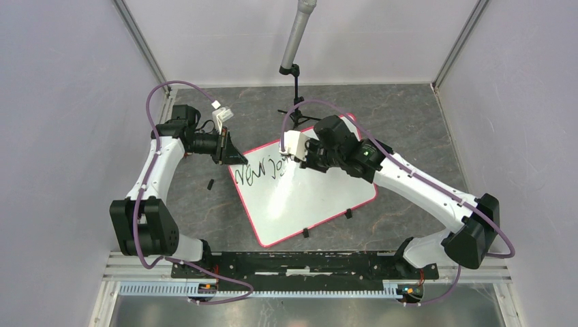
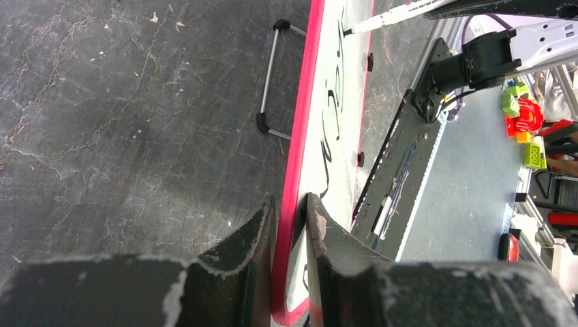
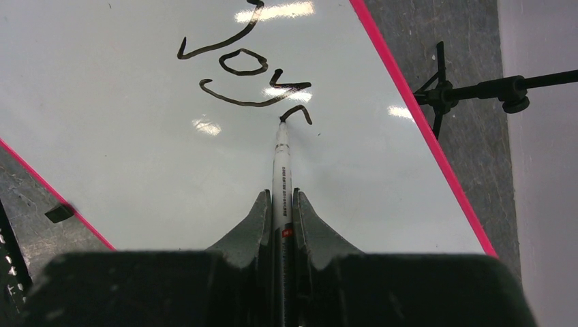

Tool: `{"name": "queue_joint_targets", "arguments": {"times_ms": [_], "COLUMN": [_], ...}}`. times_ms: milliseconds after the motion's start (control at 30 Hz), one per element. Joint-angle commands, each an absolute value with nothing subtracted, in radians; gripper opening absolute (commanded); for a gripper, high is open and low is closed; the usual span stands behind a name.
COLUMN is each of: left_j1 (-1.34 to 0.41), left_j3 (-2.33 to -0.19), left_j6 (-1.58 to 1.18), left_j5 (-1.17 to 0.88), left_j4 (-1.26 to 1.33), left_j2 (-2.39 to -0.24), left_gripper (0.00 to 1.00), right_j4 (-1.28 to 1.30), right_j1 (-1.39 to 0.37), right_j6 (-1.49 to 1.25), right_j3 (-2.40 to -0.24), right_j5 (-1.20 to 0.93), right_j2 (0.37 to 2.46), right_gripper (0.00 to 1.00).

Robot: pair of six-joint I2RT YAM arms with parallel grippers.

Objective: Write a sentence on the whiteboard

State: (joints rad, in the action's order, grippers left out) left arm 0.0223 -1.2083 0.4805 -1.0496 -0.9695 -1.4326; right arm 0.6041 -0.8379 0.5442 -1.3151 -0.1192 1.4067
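**Grey surface, board pinned, pen mid-word**

Marbled grey surface (image 1: 402, 122) carries the work. The right hand (image 3: 281, 199) is clamped on a pen (image 3: 281, 160). In the right wrist view the pen's long axis runs 6 to 12 o'clock, nib at 12, seemingly touching the board (image 1: 320, 197) at the foot of a small hooked stroke. From above, the pen points roughly toward 9 o'clock.

The sentence (image 3: 249, 71) is only begun: one short run of cursive near the board's 9 o'clock corner, climbing toward 2 o'clock.

The left hand (image 2: 291, 208) is closed on the pink rim (image 2: 300, 136) at that corner, one finger on either side.

The board stands propped at a slant as a diamond at the surface's centre, long axis from 8 to 2 o'clock.

Judged step: writing, early in the first line. The next move calls for light, even nib pressure, travel toward 2 o'clock along the line, and the left hand's hold kept firm.
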Motion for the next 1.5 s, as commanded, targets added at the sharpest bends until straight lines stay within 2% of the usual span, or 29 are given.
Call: {"name": "queue_joint_targets", "arguments": {"times_ms": [0, 300, 667, 1000, 1467], "left_j1": [-0.008, -0.008, -0.009, -0.011, -0.012], "left_j3": [-1.19, -1.183, -1.182, -1.18, -1.181], "left_j6": [0.485, 0.467, 0.465, 0.464, 0.468], "left_j5": [-0.994, -0.986, -0.983, -0.983, -0.985], "left_j4": [-0.973, -0.95, -0.948, -0.948, -0.948], "left_j2": [-1.432, -1.429, -1.431, -1.426, -1.427], "left_gripper": [0.02, 0.02, 0.03, 0.03, 0.03], "right_j4": [0.62, 0.622, 0.649, 0.648, 0.63], "right_j1": [-0.838, -0.838, -0.886, -0.895, -0.761], "right_j6": [0.561, 0.559, 0.561, 0.561, 0.557], "right_j3": [-1.297, -1.271, -1.279, -1.369, -1.318], "right_j5": [-0.074, -0.042, -0.13, -0.177, -0.191], "right_j2": [1.39, 1.374, 1.399, 1.417, 1.311], "right_gripper": [0.0, 0.0, 0.0, 0.0, 0.0]}}
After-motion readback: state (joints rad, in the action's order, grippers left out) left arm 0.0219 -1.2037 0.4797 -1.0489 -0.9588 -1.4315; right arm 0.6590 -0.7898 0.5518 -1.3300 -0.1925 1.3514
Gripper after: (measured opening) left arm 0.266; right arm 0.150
